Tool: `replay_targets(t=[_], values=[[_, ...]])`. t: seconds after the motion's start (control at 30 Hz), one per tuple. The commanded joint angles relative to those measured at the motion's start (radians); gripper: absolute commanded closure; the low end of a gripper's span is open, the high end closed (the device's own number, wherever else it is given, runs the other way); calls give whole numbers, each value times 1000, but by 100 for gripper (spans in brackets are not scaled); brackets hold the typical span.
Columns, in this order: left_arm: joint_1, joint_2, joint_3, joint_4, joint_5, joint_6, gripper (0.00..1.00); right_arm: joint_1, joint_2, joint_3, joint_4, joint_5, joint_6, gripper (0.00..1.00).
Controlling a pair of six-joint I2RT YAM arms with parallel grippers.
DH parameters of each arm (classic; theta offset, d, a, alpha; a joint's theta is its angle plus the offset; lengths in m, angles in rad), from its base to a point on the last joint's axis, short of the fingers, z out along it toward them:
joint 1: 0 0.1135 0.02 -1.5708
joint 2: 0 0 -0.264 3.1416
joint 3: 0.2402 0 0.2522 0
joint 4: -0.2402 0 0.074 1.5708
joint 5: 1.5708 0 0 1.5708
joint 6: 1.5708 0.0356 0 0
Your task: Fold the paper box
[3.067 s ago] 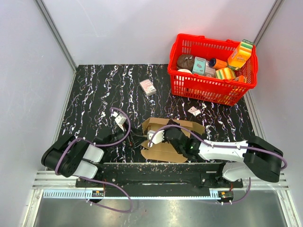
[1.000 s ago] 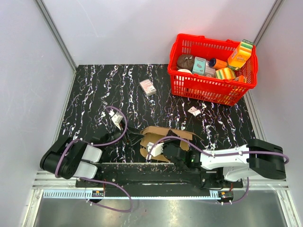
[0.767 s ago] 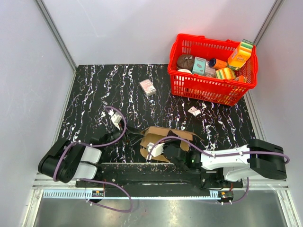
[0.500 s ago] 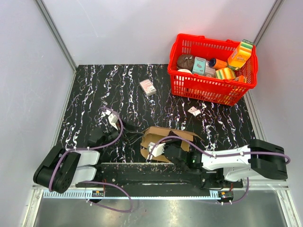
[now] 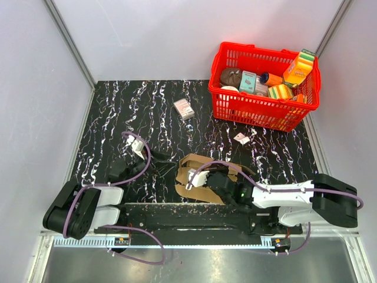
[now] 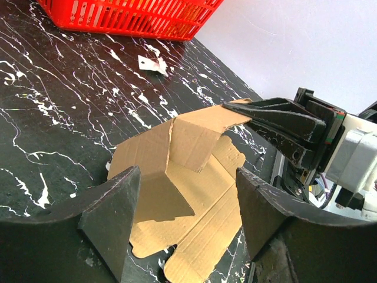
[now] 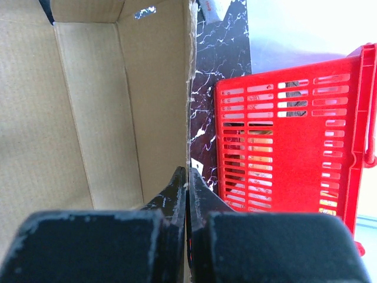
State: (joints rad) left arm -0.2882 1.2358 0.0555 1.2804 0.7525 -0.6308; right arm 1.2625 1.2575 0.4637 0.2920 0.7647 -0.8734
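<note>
The paper box (image 5: 197,191) sits half-raised on the tabletop (image 5: 118,106) near the front edge, its base flat and one wall lifted along its crease. The right gripper (image 7: 187,180) is clenched on that wall's top edge, pinching only a thin strip of cardboard. The left gripper (image 6: 187,188), spread wide and empty, hovers just beside the box's open side. To fold well, I judge that the right should hold the wall upright while the left presses the adjoining panel along its crease without dragging the base.

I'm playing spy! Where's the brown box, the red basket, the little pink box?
box (image 6: 197,186), left wrist view, flat panel.
basket (image 5: 254,111), top view, front wall.
carton (image 5: 184,108), top view, top face.
</note>
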Motion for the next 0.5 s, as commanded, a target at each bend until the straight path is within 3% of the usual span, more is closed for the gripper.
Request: replay_targets(t=[0.0, 0.47], values=[[9, 16, -37, 385, -15, 6, 30, -43, 11, 42, -2, -90, 34, 99], [18, 83, -29, 387, -19, 28, 35, -101, 68, 62, 2, -179, 36, 99]])
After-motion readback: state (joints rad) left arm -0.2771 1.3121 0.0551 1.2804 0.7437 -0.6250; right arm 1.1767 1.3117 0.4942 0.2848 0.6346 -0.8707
